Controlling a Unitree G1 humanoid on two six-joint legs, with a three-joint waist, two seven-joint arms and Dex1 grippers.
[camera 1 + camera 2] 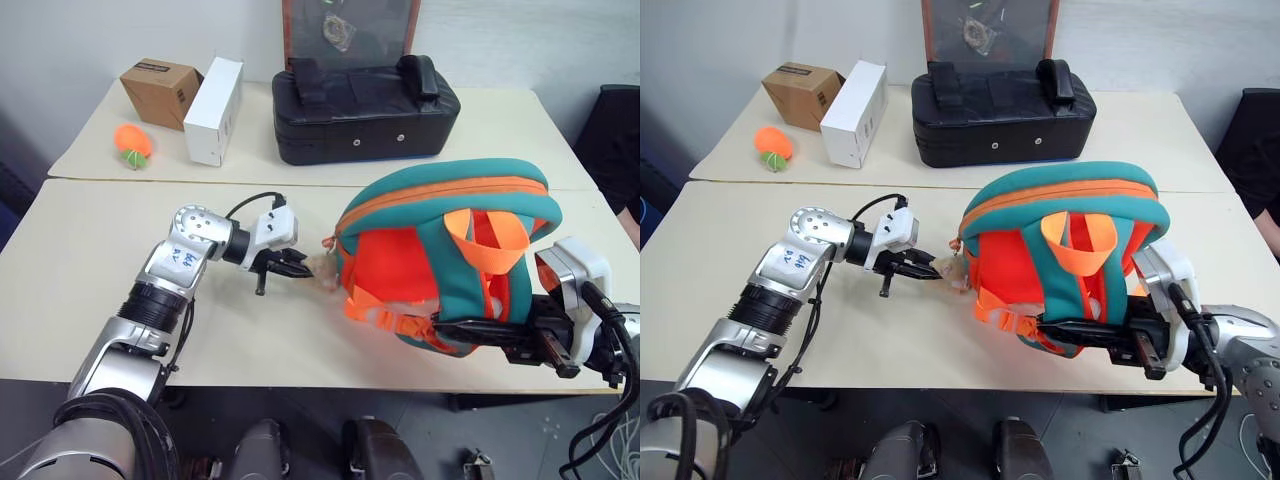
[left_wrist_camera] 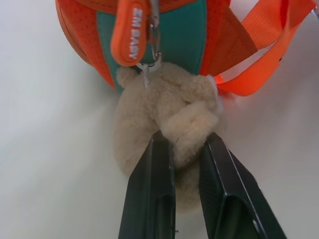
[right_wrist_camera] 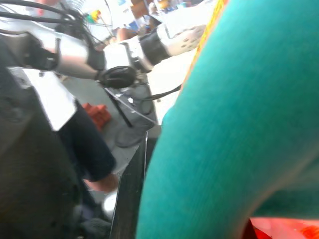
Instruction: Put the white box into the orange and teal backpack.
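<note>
Left gripper nearly closed, pinching tan plush toy clipped to orange and teal backpack. Backpack upright just right of it, contents hidden. Right gripper clamped shut on backpack's lower teal edge. White box on far table, beside the brown box.

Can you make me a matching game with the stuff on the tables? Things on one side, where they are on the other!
Things:
1. plush toy
2. backpack
3. black case
4. orange ball

Places:
A. far table, beside the brown box
B. between the left gripper fingers
C. near table, held at its bottom edge by the right gripper
D. far table, behind the backpack

Pairs: 1-B, 2-C, 3-D, 4-A
</note>
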